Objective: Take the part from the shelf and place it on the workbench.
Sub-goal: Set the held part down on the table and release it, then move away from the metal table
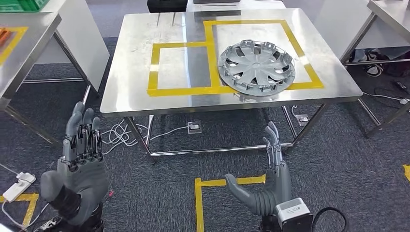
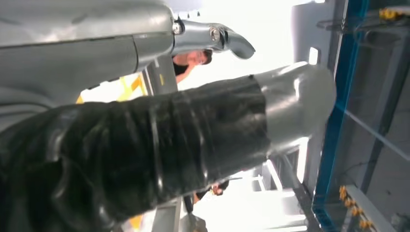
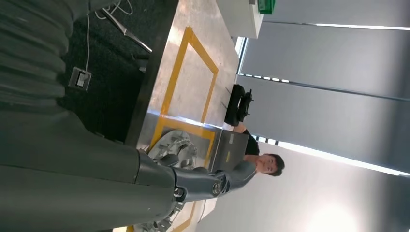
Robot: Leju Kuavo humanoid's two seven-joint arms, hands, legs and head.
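Both hands raised and holding nothing, short of the workbench.

The left hand [image 1: 80, 159] and right hand [image 1: 270, 179] hang over the carpet, fingers straight and apart, well clear of the part. Beyond them the silver wheel cover [image 1: 256, 66] lies flat on the workbench [image 1: 135, 99], inside the yellow tape outline [image 1: 183, 90] toward the front right corner.

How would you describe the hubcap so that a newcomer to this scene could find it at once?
Start at the steel table in the middle of the head view, marked with yellow tape outlines. In the larger, right-hand outline lies the hubcap, overlapping the tape on its near side. It is the only round, silver, spoked thing on the tabletop.
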